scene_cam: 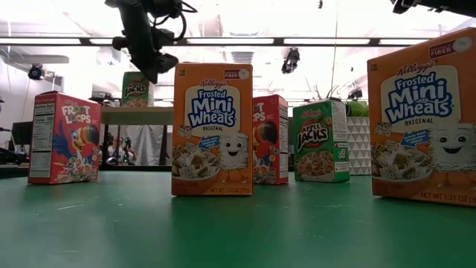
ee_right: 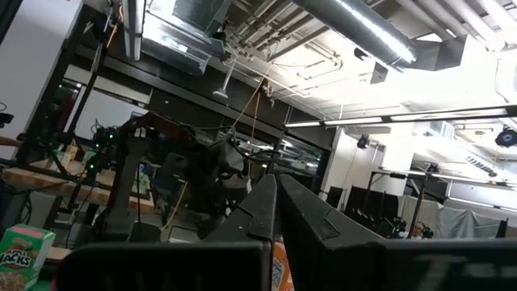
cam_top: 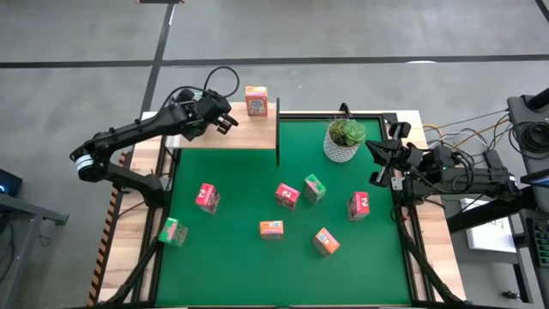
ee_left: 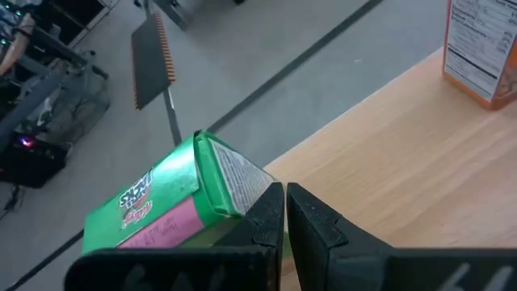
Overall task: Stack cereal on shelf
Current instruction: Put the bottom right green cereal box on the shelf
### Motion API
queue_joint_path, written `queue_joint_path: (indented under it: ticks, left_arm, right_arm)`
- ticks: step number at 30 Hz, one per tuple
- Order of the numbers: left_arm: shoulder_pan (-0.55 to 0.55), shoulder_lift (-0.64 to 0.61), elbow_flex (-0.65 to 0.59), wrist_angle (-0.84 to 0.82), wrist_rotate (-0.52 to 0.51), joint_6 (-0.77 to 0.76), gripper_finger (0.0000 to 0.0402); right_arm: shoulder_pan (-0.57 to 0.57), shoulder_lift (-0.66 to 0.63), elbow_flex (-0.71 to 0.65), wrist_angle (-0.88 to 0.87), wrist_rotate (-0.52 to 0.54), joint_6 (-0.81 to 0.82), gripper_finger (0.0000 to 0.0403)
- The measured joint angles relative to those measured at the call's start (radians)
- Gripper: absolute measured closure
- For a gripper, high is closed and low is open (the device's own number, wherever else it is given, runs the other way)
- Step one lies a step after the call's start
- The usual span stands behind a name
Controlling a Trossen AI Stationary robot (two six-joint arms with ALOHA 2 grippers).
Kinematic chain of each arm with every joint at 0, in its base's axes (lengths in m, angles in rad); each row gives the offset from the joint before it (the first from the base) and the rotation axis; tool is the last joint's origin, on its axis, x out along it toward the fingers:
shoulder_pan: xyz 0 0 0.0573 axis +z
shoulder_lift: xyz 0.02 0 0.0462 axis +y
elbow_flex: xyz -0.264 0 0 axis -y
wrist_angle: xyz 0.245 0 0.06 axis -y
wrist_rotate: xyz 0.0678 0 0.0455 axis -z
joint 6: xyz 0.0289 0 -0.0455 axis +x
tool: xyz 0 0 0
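Observation:
The light-wood shelf top stands at the table's far left. On it stand an orange cereal box and a green cereal box, which the arm hides in the high view. The green box also shows in the low view. My left gripper hovers over the shelf top with its fingers shut, next to the green box. Several pink, green and orange boxes stand on the green mat, among them a pink one and an orange one. My right gripper is shut, empty, at the table's right edge, pointing upward. My left gripper's shut fingers stand right beside the green box's end flap, which sits at the shelf top's far edge. I cannot tell whether they touch it.
A plant in a white pot stands at the far right of the mat. A dark upright marks the shelf's right end. Loose boxes are scattered over the middle of the mat. Cables and gear lie beyond the right edge.

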State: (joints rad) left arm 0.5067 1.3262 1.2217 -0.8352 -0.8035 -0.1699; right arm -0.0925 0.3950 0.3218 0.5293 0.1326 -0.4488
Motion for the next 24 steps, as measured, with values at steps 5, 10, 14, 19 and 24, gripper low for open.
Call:
queue_joint_path:
  ticks: [5, 10, 14, 19, 24]
  left_arm:
    - [0.008, 0.000, 0.000, -0.005, -0.002, 0.003, 0.0400]
    - [0.017, -0.003, 0.000, -0.050, -0.033, -0.001, 0.0400]
    - [0.016, -0.005, 0.000, -0.048, -0.036, 0.000, 0.0400]
    - [0.020, -0.006, 0.000, -0.048, -0.044, 0.000, 0.0400]
    - [0.024, -0.007, 0.009, -0.035, -0.036, -0.004, 0.0400]
  right_arm:
    - [0.000, 0.000, 0.000, 0.000, 0.000, 0.002, 0.0394]
    - [0.000, 0.000, 0.000, 0.000, 0.000, 0.002, 0.0394]
    - [0.000, 0.000, 0.000, 0.000, 0.000, 0.002, 0.0394]
    - [0.000, 0.000, 0.000, 0.000, 0.000, 0.002, 0.0394]
    - [0.000, 0.000, 0.000, 0.000, 0.000, 0.002, 0.0394]
